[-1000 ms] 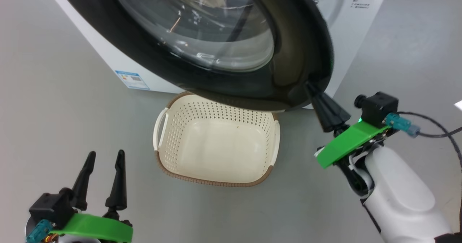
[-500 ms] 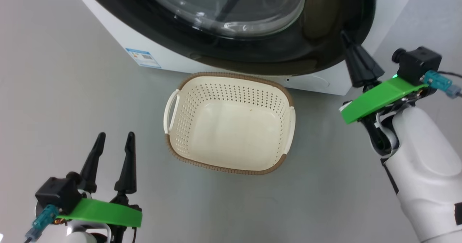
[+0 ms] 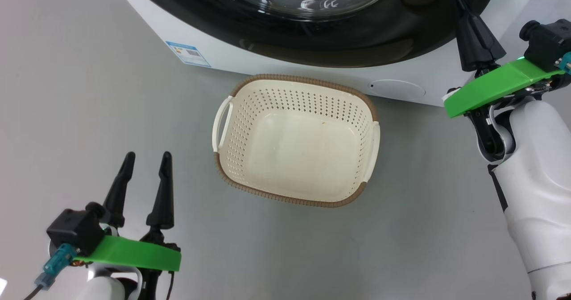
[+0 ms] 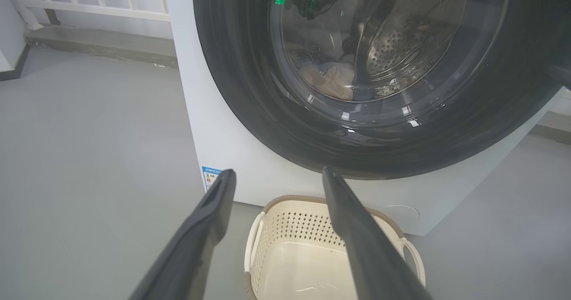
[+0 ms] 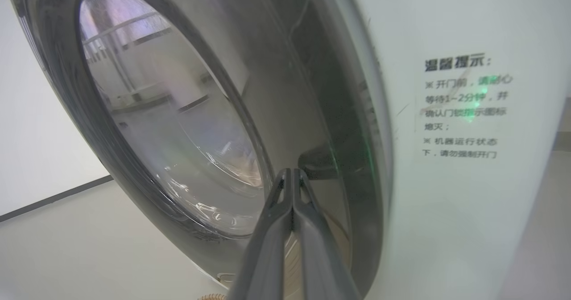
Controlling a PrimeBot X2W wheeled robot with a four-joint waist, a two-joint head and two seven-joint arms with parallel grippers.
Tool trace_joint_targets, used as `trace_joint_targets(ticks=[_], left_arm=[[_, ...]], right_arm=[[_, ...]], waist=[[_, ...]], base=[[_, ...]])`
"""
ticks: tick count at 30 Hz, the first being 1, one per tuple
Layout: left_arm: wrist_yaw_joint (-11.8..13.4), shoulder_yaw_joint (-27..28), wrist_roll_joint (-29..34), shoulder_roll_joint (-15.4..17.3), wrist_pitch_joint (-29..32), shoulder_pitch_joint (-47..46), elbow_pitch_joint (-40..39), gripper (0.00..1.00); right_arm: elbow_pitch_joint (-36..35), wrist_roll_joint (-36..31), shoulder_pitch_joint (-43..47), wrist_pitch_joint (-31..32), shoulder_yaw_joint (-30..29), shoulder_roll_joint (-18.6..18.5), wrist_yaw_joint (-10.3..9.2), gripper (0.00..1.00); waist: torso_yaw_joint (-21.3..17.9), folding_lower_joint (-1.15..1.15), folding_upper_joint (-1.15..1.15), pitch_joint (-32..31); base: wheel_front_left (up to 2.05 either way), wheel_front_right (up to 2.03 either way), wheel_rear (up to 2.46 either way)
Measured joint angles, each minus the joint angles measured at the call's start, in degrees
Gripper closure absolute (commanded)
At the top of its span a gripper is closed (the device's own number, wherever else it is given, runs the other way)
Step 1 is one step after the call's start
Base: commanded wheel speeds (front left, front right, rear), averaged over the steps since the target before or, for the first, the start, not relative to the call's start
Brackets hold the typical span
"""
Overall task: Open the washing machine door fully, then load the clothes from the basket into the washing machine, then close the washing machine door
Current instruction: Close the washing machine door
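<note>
The door (image 3: 321, 46) lies flat, or very nearly flat, against the front of the washing machine (image 3: 428, 84). In the right wrist view its rim sits close to the white panel, but whether the latch has caught cannot be told. Through the glass in the left wrist view, a pale bundle that is likely the clothes (image 4: 332, 79) rests low in the steel drum.

The basket (image 3: 294, 108) stands empty on the floor (image 3: 67, 113), just in front of the machine and below the door. That spot probably kept the reach into the drum short. With nothing left in the basket, loading looks done and closing the door is the step in hand.

The right claw (image 3: 461, 10) is at the door's right edge, far right in the scene. Its two fingers are pressed together and hold nothing. Closed like that they make one stiff tip, suited to pushing the glossy rim home.

The left claw (image 3: 147, 157) hovers near left, well apart from the basket, with its fingers spread and empty. It seems to be kept out of the door's swing.
</note>
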Motion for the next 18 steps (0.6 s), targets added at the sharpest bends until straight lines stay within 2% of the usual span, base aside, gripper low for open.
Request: trace_joint_targets(ticks=[8, 18], left_arm=[[0.0, -0.29, -0.26, -0.38, 0.0, -1.28, -0.08, 0.0], [0.0, 0.05, -0.26, -0.59, 0.0, -1.44, 0.34, 0.0]], right_arm=[[0.05, -1.42, -1.21, 0.0, -2.67, 1.62, 0.51, 1.0], [-0.15, -2.18, -0.64, 0.0, -0.57, 1.18, 0.45, 1.0]], waist=[[0.47, 0.0, 0.0, 1.6], [-0.18, 0.0, 0.0, 0.29]], base=[[0.0, 0.0, 0.0], [0.0, 0.0, 0.0]])
